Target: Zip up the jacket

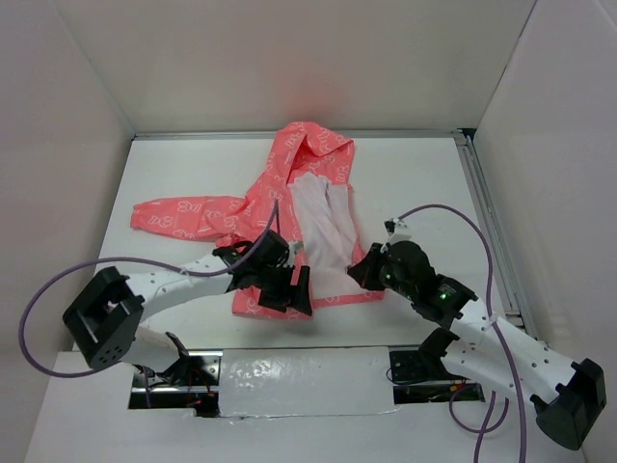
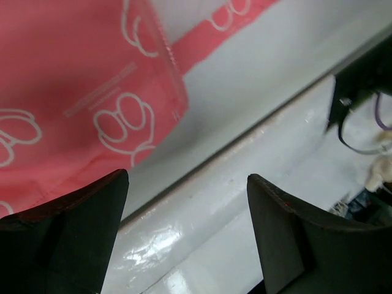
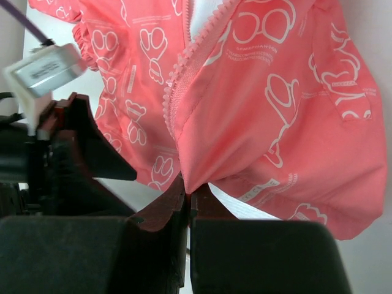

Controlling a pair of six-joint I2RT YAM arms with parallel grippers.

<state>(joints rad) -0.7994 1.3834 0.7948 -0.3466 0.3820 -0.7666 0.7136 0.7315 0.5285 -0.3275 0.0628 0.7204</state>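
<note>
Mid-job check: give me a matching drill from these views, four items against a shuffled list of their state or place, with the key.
Items:
1 left gripper
2 right gripper
3 hood
4 sleeve

States or places:
a stretched out to the robot's left
b open, nothing between its fingers
c at the far end of the jacket
d shut on the jacket's fabric

Pairs: 1-b; 2-d; 3-c; 4-a

From above, the left gripper point(image 1: 287, 293) covers part of the jacket point(image 1: 316, 154) hem (fine detail there too small to read), and both wrist views crop the fabric.
</note>
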